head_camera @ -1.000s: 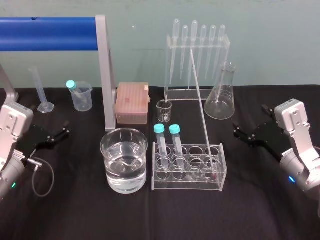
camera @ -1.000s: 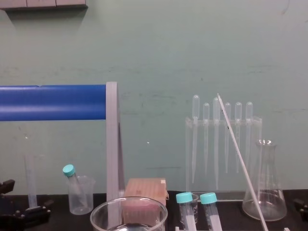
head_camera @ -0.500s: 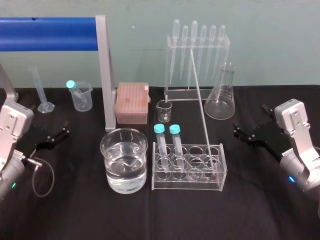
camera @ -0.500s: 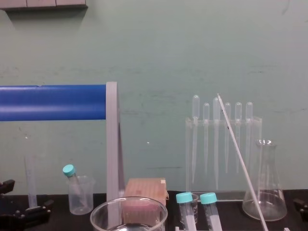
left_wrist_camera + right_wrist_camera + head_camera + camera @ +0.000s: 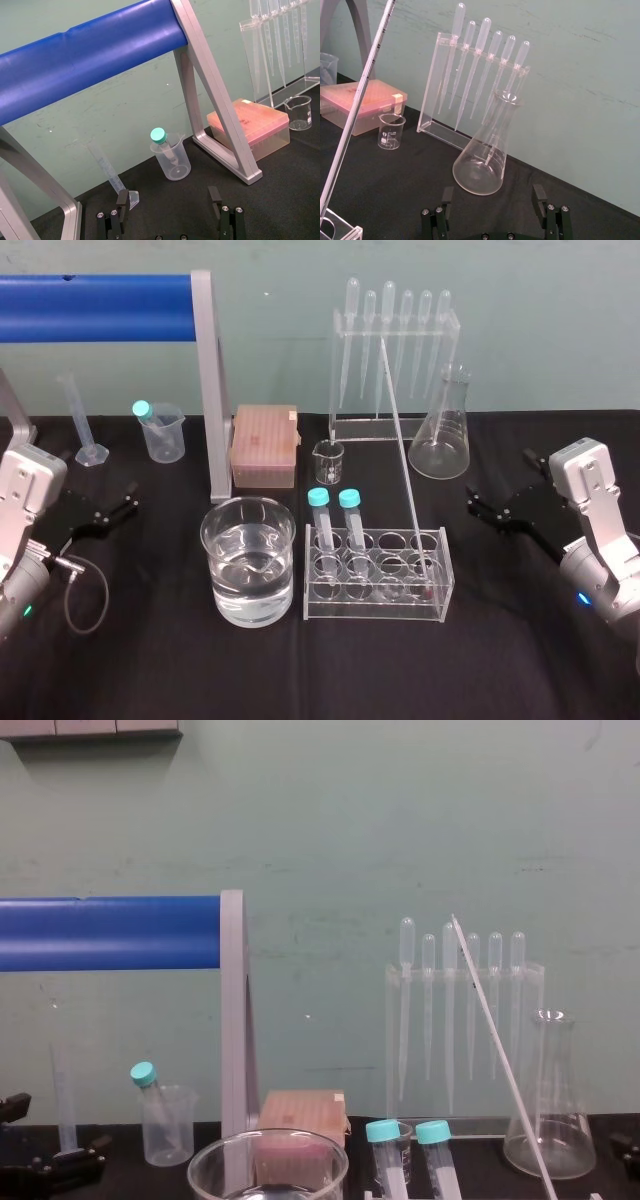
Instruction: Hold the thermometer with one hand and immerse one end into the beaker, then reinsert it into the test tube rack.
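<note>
Leaning thermometer (image 5: 408, 480) beside capped tubes (image 5: 349, 522), flask (image 5: 440, 448).

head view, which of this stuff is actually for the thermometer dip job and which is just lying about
For the job: thermometer, leaning in the test tube rack; beaker of clear liquid; left tool and right tool, both open, out to either side.

Lying about: pipettes, conical flask, small glass beaker, pink box, capped tubes, plastic beaker, measuring cylinder, blue-barred frame.
</note>
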Robot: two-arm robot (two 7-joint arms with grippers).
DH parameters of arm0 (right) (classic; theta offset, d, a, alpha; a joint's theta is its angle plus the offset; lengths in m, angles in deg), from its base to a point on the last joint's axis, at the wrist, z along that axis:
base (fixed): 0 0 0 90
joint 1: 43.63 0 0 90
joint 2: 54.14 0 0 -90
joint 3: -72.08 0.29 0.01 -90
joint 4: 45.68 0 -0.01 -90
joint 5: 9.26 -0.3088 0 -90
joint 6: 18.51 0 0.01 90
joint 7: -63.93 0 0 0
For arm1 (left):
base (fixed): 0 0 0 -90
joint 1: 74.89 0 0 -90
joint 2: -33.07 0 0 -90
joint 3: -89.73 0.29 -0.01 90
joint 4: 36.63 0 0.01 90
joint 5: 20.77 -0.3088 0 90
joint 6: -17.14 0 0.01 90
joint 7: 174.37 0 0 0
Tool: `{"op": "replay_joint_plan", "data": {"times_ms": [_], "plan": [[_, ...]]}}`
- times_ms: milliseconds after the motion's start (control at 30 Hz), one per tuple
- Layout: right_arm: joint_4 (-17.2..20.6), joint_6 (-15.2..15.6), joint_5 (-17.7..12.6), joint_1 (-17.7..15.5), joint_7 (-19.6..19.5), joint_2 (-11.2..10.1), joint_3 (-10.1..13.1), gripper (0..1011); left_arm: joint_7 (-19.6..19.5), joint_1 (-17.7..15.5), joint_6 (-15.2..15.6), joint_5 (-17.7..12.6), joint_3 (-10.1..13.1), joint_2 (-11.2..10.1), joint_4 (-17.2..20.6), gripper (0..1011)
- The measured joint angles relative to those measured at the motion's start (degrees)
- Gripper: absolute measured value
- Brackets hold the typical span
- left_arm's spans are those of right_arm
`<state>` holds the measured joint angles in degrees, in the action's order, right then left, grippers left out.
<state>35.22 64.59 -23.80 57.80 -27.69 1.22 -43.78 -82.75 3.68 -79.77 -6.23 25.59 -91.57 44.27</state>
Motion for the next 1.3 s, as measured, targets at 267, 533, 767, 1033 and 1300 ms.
{"op": "replay_joint_plan", "data": {"times_ms": [267, 533, 767, 1033, 1300], "plan": [[0.0, 0.0, 0.0, 0.0, 0.0, 0.0, 0.0, 1003, 0.0, 0.0, 0.0, 0.0, 0.0, 0.0, 0.0, 1008], [0.0, 0.0, 0.0, 0.0, 0.0, 0.0, 0.0, 1003, 0.0, 0.0, 0.0, 0.0, 0.0, 0.0, 0.0, 1008], [1.3, 0.3, -2.3, -0.8, 1.5, 0.6, 2.7, 1003, 0.0, 0.0, 0.0, 0.0, 0.0, 0.0, 0.0, 1008], [3.6, 0.3, -5.6, -2.4, 3.7, 1.0, 5.6, 1003, 0.0, 0.0, 0.0, 0.0, 0.0, 0.0, 0.0, 1008], [5.1, 0.0, -6.5, -3.7, 5.1, 1.3, 7.6, 1003, 0.0, 0.0, 0.0, 0.0, 0.0, 0.0, 0.0, 1008]]}}
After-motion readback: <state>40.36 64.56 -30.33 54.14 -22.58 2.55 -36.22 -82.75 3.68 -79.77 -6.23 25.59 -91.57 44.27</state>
